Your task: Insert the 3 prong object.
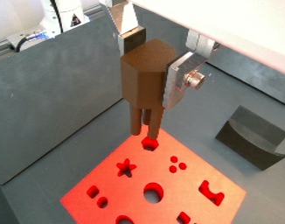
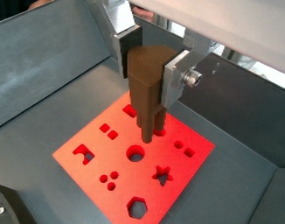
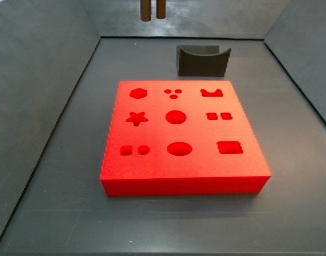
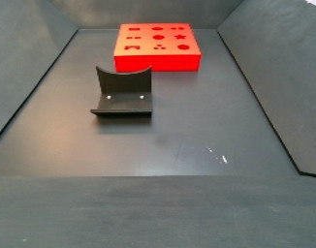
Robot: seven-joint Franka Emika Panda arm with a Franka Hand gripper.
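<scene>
The grey floor (image 4: 187,145) of the walled bin is smooth and matte, with a faint scuff visible in a side view. On it lies the red block (image 3: 179,135), a flat square slab cut with a star, circles, squares and other shaped holes; both wrist views show it from above (image 1: 156,188). The dark grey curved-top block (image 4: 122,94) stands apart from it. Only the wrist views show the gripper (image 2: 151,74), which hangs above the red block with its silver plate finger (image 2: 180,74) pressed against the 3 prong object (image 1: 145,83), a brown peg with a faceted body and narrow rods pointing down. In a side view only the rod tips (image 3: 150,9) show at the top edge.
</scene>
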